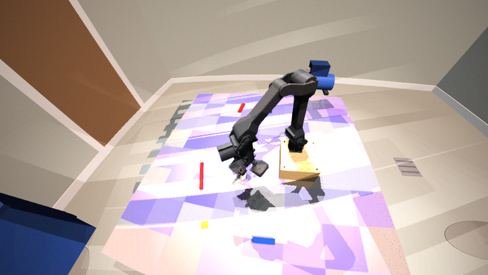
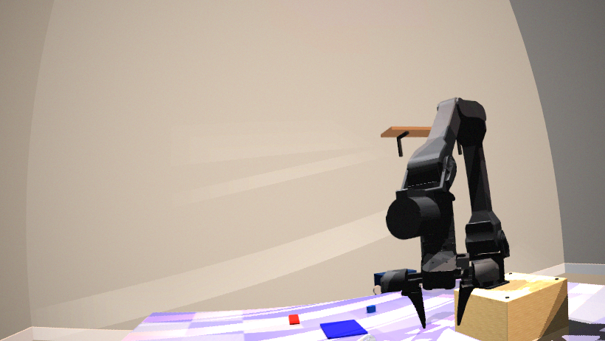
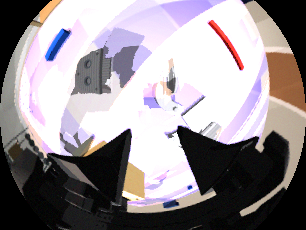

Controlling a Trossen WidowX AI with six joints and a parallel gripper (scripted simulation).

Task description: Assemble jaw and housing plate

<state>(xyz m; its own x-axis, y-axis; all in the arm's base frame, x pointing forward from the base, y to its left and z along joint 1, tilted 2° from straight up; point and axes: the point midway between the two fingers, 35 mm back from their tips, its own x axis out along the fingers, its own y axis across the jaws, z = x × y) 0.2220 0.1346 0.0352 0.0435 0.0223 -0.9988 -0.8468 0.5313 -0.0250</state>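
My gripper is open and empty, its two black fingers pointing down, apart, beside the wooden block. A grey part with two round features lies on the table, in shadow, away from the fingers. Beyond the fingertips in the wrist view lie a pale rounded part, a thin dark-edged piece and a pale grey ribbed part. Glare washes out their outlines. I cannot tell which are the jaws or the housing plate, or how they touch. The pins cannot be made out.
The arm stands on a wooden block close to the gripper. A red bar, a blue bar and a yellow square lie around. A flat blue piece lies left of the fingers.
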